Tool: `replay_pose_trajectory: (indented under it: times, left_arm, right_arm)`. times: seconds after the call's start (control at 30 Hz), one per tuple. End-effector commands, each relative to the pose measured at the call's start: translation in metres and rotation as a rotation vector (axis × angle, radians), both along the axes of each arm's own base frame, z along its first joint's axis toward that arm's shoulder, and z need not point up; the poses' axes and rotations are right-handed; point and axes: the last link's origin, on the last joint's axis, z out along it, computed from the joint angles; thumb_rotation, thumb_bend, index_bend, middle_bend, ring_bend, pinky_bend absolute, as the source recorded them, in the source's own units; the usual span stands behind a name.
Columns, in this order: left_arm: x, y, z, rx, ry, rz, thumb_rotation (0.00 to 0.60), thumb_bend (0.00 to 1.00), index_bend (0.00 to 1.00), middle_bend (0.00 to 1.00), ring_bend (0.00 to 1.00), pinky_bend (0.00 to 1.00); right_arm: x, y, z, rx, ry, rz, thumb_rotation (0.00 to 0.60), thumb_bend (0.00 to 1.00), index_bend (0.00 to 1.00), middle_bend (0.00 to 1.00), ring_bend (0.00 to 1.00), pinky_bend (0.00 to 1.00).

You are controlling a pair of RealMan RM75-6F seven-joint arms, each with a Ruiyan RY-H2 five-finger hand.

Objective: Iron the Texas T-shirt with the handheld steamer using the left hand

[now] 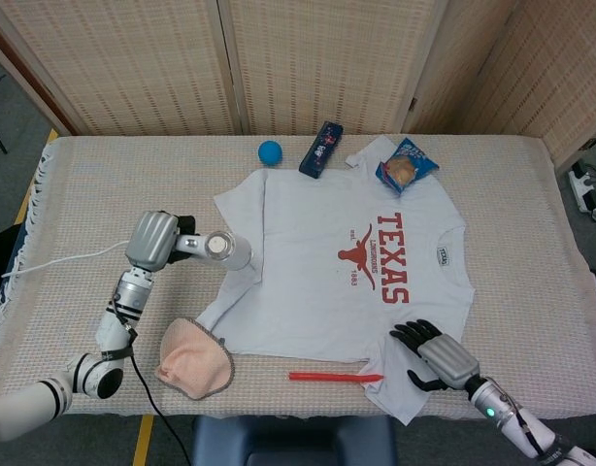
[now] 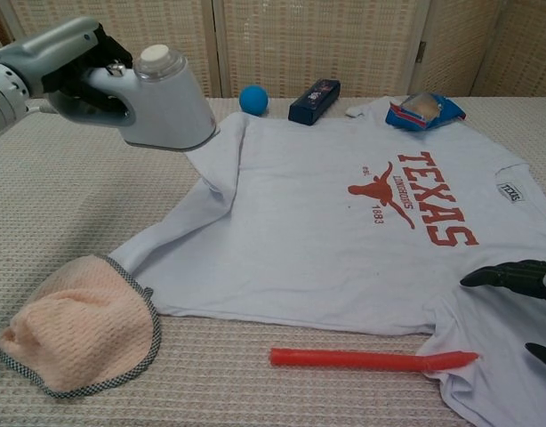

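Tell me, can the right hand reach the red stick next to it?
Probably yes. The right hand rests on the T-shirt's lower corner, holding nothing, and the red stick lies just to its left, one end on top of the shirt's edge. Nothing stands between them.

Head view high, steeply downward; chest view low, nearer; same table (image 1: 531, 194).

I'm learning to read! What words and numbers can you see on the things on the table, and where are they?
"TEXAS": big red letters on the white cotton T-shirt.
"LONGHORNS": small red letters under it, just readable.
"est." and "1883": tiny red print beside the red bull head.
Small white sleeve tag: print too small to read.
Dark blue rectangular box: label too blurred to read.
Blue snack packet: print too blurred to read.
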Motion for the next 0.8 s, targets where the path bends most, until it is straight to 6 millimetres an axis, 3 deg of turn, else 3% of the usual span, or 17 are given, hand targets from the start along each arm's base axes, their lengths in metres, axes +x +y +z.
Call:
replay_pose_trajectory:
  times: [0.03,0.27,0.4,0.57,0.8]
  left_arm:
    - [0.034,-0.014,-0.030,-0.060,0.016,-0.076,0.600,0.34,0.91,0.99,0.83,0.68]
    - [0.070,-0.021,-0.079,-0.140,0.040,-0.109,0.600,0.34,0.91,0.99,0.83,0.68]
    - [0.080,-0.026,-0.101,-0.158,0.073,-0.129,0.600,0.34,0.91,0.99,0.83,0.68]
    - [0.079,-0.020,-0.125,-0.154,0.127,-0.101,0.600,0.34,0.91,0.99,0.83,0.68]
    - [0.063,-0.004,-0.137,-0.148,0.142,-0.006,0.600,0.34,0.91,0.99,0.83,0.68]
  right_arm:
    - [-0.001,0.000,0.001,-0.001,0.002,-0.005,0.404,0.53,0.00,0.03,0.00,0.00]
    - [-0.002,0.001,0.000,0.003,0.007,-0.008,0.400,0.54,0.00,0.03,0.00,0.00]
    - [-0.001,0.001,-0.001,0.004,0.005,-0.011,0.398,0.56,0.00,0.03,0.00,0.00]
    - [0.000,0.002,-0.004,0.008,0.001,-0.009,0.402,0.57,0.00,0.03,0.00,0.00]
    - [0.002,0.002,-0.003,0.003,-0.001,-0.007,0.401,0.57,0.00,0.03,0.00,0.00]
